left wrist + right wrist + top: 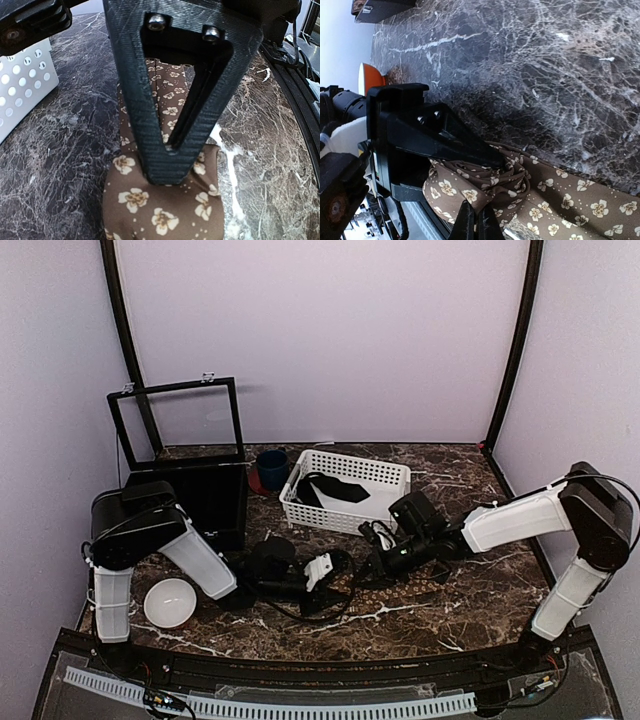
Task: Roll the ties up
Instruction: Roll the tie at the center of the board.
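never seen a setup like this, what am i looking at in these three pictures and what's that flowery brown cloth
You are looking at two robot arms fixed at the near edge of a dark marble table. The wide picture comes from a camera above and behind them. The other two come from small cameras on each arm's wrist, so each shows its own jaws up close.

The brown cloth is a necktie with small tan flowers. The left gripper has the bunched end of it around its fingers. The right gripper is shut on a bunched part of the same tie, which looks like the start of a roll.

Also on the table: a white basket with something dark inside, a blue cup, a white bowl, and an open black box.
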You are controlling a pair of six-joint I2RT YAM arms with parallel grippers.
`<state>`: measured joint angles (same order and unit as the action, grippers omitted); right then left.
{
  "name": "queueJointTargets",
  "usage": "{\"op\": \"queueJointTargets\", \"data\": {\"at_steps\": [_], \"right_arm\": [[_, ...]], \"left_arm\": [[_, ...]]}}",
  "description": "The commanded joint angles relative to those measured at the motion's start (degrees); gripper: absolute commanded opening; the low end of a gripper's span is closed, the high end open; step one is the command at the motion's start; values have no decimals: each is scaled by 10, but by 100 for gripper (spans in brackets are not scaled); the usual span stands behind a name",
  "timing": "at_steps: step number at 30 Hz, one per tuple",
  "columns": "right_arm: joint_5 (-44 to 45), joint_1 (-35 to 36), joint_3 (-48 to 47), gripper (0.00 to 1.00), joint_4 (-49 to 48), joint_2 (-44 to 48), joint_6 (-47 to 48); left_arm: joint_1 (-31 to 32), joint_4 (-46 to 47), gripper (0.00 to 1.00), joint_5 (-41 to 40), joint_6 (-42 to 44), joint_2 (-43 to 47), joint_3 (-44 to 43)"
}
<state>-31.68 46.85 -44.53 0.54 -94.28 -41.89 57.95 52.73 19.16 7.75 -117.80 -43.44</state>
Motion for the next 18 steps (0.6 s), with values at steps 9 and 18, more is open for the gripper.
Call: {"op": "queueJointTargets", "data": {"at_steps": [9, 18], "right_arm": [[11, -23, 51, 0, -20, 11, 10], [19, -51, 86, 0, -28, 25, 24]], "left_arm": [[-1, -83, 63, -16, 13, 3, 19], [0, 40, 80, 26, -4, 10, 46]]}}
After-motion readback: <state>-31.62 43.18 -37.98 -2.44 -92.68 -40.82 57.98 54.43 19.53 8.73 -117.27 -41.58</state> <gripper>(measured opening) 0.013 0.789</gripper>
